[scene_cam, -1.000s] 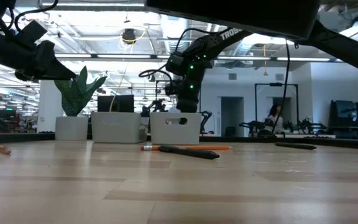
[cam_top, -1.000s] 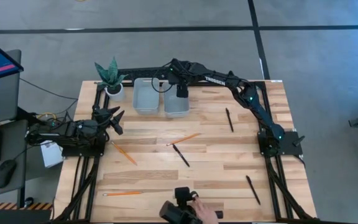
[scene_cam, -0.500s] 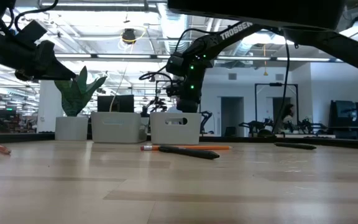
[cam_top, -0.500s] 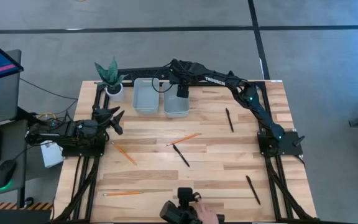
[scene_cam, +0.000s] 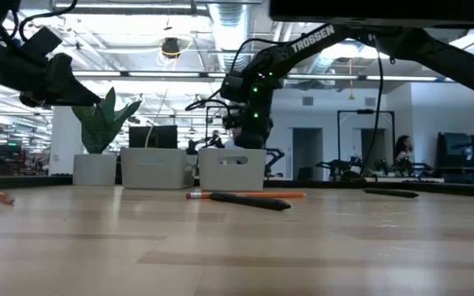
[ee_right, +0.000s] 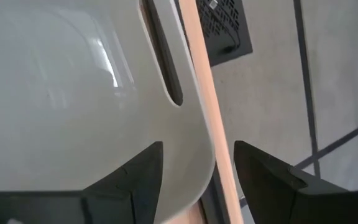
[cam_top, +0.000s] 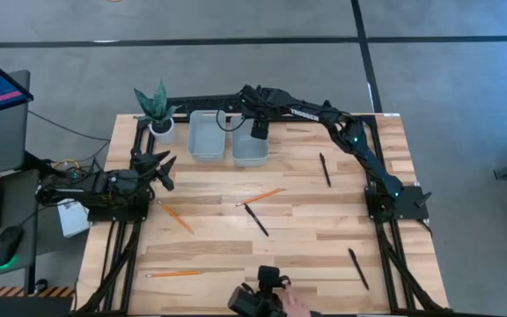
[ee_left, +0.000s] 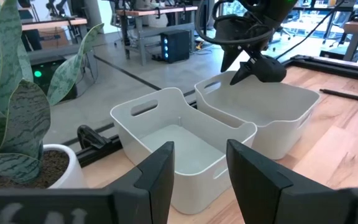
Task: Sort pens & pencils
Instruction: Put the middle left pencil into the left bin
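Three black pens, three orange pencils.

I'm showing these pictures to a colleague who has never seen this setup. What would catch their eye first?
Probably the right arm stretched across the far edge of the wooden table, its open right gripper empty above the right-hand of two pale plastic bins. Next, the orange pencils and black pens scattered over the table, none in a bin. The left gripper waits open at the left edge, near a potted plant.
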`<act>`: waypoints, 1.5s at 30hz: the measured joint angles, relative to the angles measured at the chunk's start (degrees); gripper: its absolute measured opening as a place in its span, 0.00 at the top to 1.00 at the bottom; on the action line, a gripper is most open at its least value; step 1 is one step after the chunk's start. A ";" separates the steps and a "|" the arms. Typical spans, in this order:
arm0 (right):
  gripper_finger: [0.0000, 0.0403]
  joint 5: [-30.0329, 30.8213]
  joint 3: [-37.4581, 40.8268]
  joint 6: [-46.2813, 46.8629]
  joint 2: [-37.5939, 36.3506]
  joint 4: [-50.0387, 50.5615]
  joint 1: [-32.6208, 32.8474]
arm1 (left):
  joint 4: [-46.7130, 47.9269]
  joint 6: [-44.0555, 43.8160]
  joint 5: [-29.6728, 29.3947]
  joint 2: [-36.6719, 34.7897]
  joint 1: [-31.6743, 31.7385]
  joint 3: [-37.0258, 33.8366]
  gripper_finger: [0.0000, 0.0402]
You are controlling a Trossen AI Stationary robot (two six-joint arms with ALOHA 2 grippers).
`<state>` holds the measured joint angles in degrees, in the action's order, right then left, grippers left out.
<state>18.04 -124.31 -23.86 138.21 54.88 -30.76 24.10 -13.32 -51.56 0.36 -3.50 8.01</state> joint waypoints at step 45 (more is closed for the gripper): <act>0.46 -0.32 -9.90 16.71 -24.05 13.05 9.72 | -0.03 -2.37 0.39 -0.01 0.00 0.00 0.66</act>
<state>17.72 -134.21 -7.14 114.17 67.92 -21.04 24.06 -15.69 -51.18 0.35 -3.50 8.01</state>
